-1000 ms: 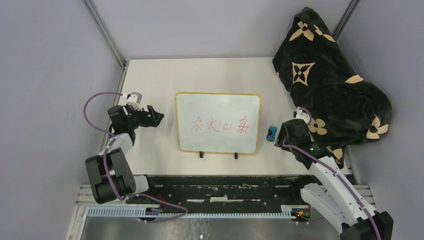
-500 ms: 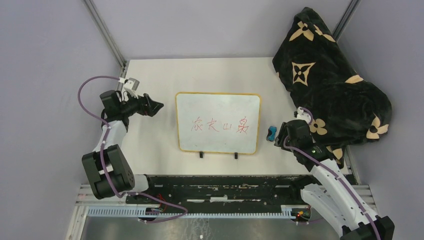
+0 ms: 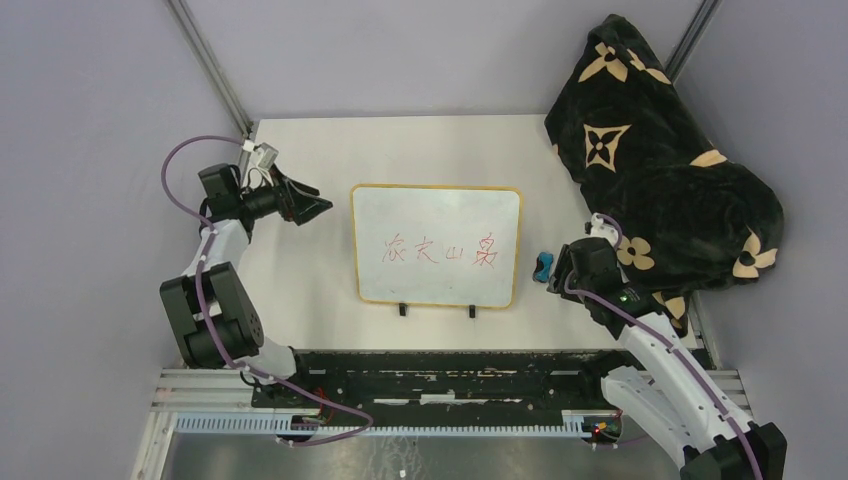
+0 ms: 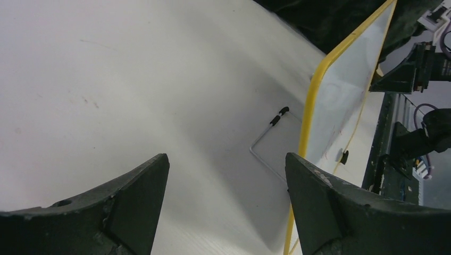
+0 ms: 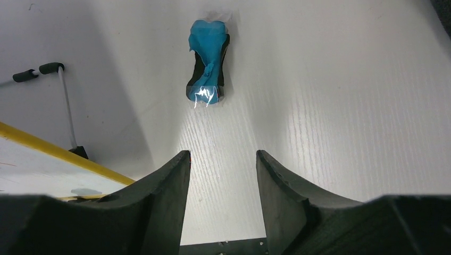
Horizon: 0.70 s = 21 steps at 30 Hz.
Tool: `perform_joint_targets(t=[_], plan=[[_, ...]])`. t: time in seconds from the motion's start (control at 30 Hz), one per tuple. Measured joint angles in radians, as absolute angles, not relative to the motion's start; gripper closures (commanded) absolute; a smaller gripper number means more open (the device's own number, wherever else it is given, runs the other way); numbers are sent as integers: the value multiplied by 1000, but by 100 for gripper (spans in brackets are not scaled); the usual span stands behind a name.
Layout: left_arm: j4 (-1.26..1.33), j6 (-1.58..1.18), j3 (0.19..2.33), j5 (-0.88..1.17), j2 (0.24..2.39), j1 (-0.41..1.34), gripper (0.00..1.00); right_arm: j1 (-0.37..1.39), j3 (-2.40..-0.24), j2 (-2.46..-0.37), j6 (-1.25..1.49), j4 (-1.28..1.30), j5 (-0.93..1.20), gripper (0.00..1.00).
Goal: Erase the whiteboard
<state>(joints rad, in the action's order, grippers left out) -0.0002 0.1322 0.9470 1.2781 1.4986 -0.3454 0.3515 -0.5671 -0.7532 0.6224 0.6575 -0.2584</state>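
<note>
The whiteboard (image 3: 436, 245), white with a yellow frame and red handwriting, stands propped at a tilt in the middle of the table, two black feet on its near edge. Its yellow edge also shows in the left wrist view (image 4: 314, 101) and in the right wrist view (image 5: 58, 151). My left gripper (image 3: 312, 208) is open and empty, just left of the board's far left corner. A small blue-black eraser (image 3: 542, 266) lies right of the board, and shows in the right wrist view (image 5: 208, 70). My right gripper (image 3: 562, 268) is open and empty, just short of the eraser.
A black blanket with tan flower patterns (image 3: 660, 170) is heaped over the table's right and far right side. A thin wire stand (image 4: 266, 143) sticks out under the board's edge. A black rail (image 3: 440, 370) runs along the table's near edge.
My left arm has swung toward the far side of the table, its gripper moving up and slightly toward the board's far left corner. The right arm has barely moved.
</note>
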Motion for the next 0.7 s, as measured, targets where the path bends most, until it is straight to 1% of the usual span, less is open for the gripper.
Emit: perform_joint_targets(t=[0.13,0.37,0.6,0.7], plan=[[-57,184,977,1320,1515,-315,19,352,-567,-772,623,651,-258,43],[-136,253,1014,1337,1552,-221,20,352,-567,-791,622,651,-258,43],[-160,263,1082,1339,1603,-185,27,352,-567,-796,623,649,-259,43],[-163,263,1108,1344,1610,-171,32,352,-567,-807,623,647,-259,43]])
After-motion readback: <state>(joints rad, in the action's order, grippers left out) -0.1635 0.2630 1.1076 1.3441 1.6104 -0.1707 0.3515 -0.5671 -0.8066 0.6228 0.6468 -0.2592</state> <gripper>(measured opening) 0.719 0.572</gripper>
